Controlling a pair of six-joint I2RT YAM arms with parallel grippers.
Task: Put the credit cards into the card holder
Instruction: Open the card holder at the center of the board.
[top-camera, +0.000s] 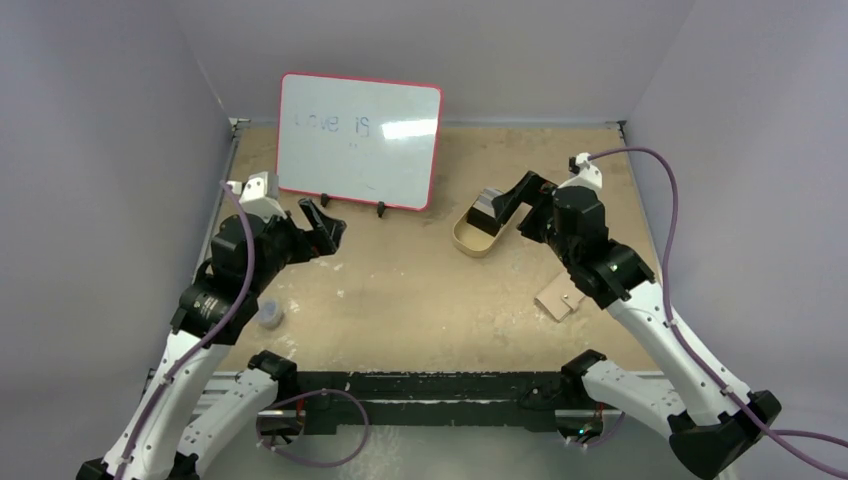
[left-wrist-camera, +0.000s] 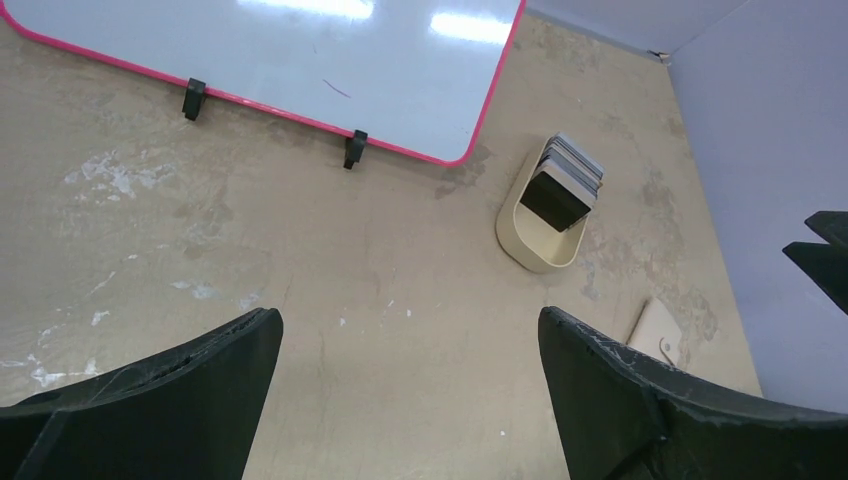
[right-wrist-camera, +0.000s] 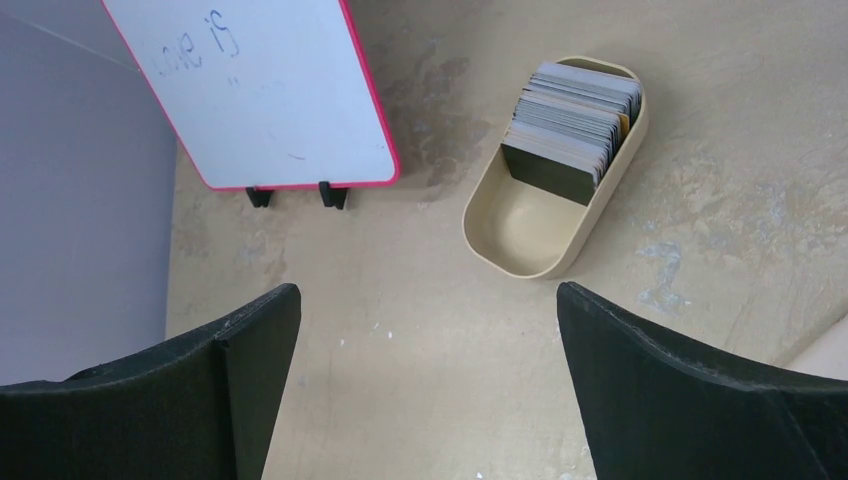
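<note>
The credit cards (right-wrist-camera: 572, 122) stand as a grey stack in the far end of a tan oval dish (right-wrist-camera: 520, 218), also seen as cards (top-camera: 487, 205) from above and cards (left-wrist-camera: 567, 180) in the left wrist view. The tan card holder (top-camera: 558, 299) lies closed on the table at the right, partly under the right arm; its snap tab shows on the card holder (left-wrist-camera: 660, 335). My right gripper (top-camera: 507, 206) hovers over the dish, open and empty (right-wrist-camera: 426, 290). My left gripper (top-camera: 325, 226) hangs open and empty at the left (left-wrist-camera: 408, 315), far from both.
A red-rimmed whiteboard (top-camera: 358, 140) stands on two black feet at the back. A small grey-blue object (top-camera: 270, 314) lies near the left arm. Grey walls close in the table (top-camera: 420, 290) on three sides.
</note>
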